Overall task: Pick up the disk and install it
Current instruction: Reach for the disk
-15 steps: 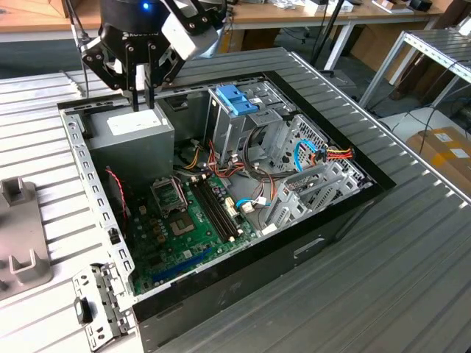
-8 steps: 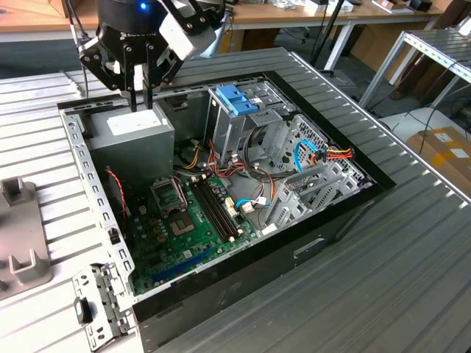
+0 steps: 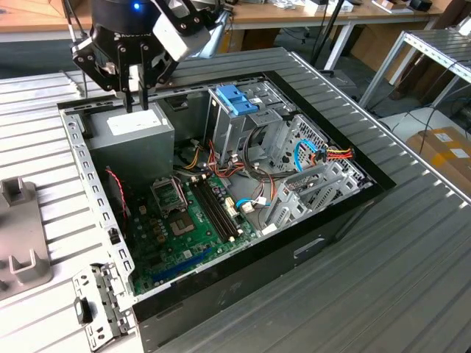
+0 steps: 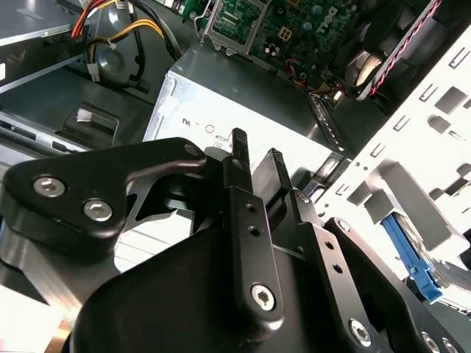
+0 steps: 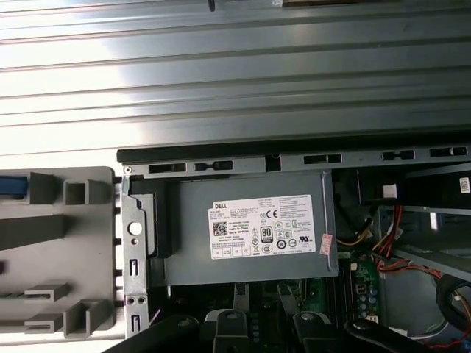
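My gripper (image 3: 137, 103) hangs over the back corner of the open computer case (image 3: 353, 198) at the exterior view's left, just above the grey power supply (image 3: 136, 136). Its two black fingers (image 4: 239, 151) stand close together, part open, with nothing between them. A blue strip with grey metal beside it (image 4: 406, 254), which looks like an edge of the disk, lies in a grey slotted holder (image 4: 412, 198) outside the case wall, apart from the gripper. The same blue end (image 5: 13, 184) shows on the holder (image 5: 59, 250) in the first wrist view.
Inside the case are a motherboard (image 3: 184, 220), cables and an upright metal drive cage (image 3: 272, 140) with a blue bracket (image 3: 235, 99) on top. The case lies on a slatted metal table (image 3: 412, 279). A small metal bracket (image 3: 99, 305) lies by the case's near corner.
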`<act>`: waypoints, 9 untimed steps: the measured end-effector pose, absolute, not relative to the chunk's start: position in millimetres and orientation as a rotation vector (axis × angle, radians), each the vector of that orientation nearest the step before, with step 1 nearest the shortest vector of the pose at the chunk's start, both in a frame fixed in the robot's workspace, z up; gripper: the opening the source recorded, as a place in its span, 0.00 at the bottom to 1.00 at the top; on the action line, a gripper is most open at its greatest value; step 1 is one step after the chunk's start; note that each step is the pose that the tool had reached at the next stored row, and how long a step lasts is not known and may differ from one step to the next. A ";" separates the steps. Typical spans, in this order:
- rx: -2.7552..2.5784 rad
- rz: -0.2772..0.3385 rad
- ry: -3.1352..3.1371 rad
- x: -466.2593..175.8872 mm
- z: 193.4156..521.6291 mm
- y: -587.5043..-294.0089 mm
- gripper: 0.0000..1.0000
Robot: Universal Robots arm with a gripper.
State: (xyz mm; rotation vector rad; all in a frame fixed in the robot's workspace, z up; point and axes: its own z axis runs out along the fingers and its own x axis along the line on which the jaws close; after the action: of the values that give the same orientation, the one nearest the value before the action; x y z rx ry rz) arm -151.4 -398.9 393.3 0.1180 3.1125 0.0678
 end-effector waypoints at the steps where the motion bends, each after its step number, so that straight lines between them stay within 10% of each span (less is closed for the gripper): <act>1: 0.118 0.068 3.112 -151.8 393.3 -398.9 0.29; 9: 0.118 0.068 3.112 -155.0 393.3 -398.9 0.29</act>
State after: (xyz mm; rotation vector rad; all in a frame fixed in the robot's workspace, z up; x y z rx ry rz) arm -155.0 -398.9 393.3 0.1180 3.1124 0.0676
